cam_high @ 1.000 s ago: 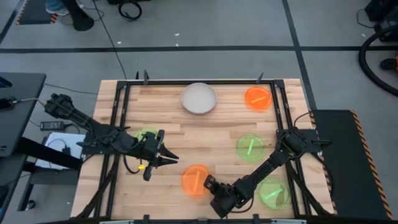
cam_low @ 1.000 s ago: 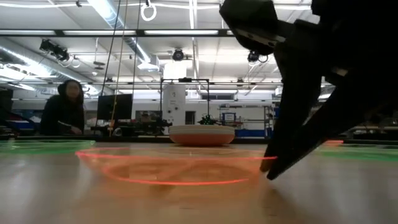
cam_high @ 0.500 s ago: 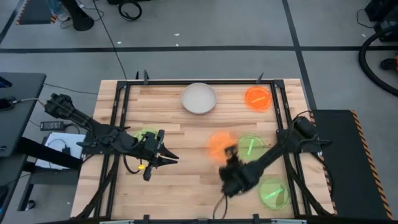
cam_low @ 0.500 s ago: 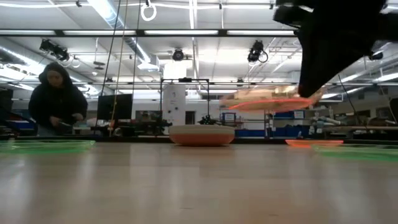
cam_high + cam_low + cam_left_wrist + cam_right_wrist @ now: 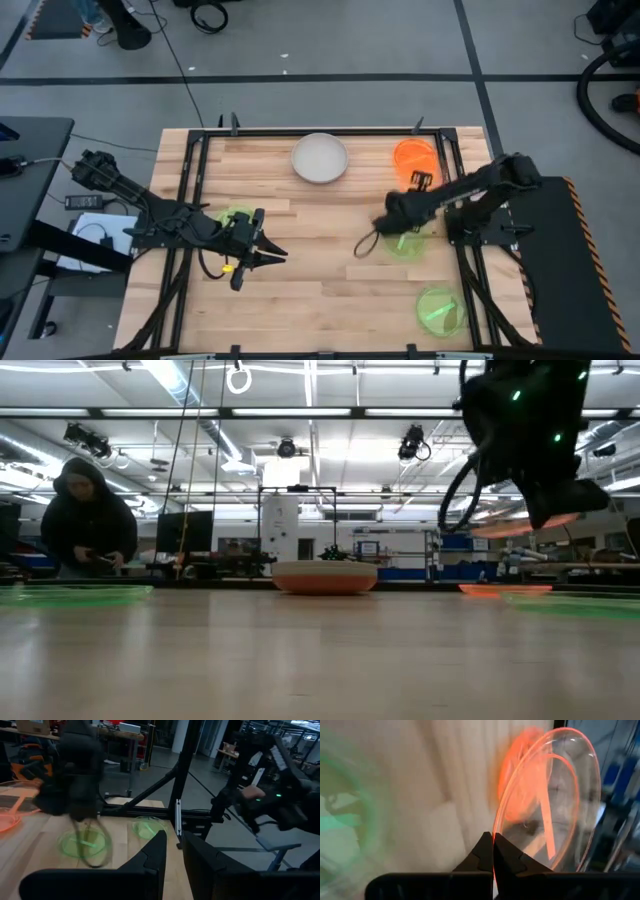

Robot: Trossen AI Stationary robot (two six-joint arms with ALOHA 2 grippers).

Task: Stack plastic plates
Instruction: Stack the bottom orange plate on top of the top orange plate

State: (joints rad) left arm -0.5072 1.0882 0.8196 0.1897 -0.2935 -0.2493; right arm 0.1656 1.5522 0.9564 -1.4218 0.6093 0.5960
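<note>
My right gripper (image 5: 417, 183) is shut on a translucent orange plate (image 5: 515, 525), which it carries in the air close to a second orange plate (image 5: 413, 152) lying flat near the table's far right corner. A green plate (image 5: 403, 242) lies under the right arm, another green plate (image 5: 440, 310) sits near the near right edge, and a third (image 5: 237, 222) lies under my left arm. The off-white plate (image 5: 320, 158) rests by the far edge. My left gripper (image 5: 268, 250) hovers left of centre, open and touching nothing. My right gripper pinches the orange plate's rim (image 5: 494, 836) between its two fingers, which lie across the edge. The plate is lifted clear of the table and juts out beyond the fingertips, roughly level in the low view (image 5: 515, 525).
A black frame (image 5: 195, 180) runs along the table's left, far and right edges. A cable loop (image 5: 365, 245) hangs from the right wrist. Bare wood (image 5: 320, 290) spreads across the middle and near part. A person (image 5: 90, 520) stands in the room beyond the table.
My right gripper has lifted the orange plate off the near middle of the table and carried it up and toward the far right corner, over the green plate, staying shut on its rim. The plate is now clear of the wood. My left arm has kept still.
</note>
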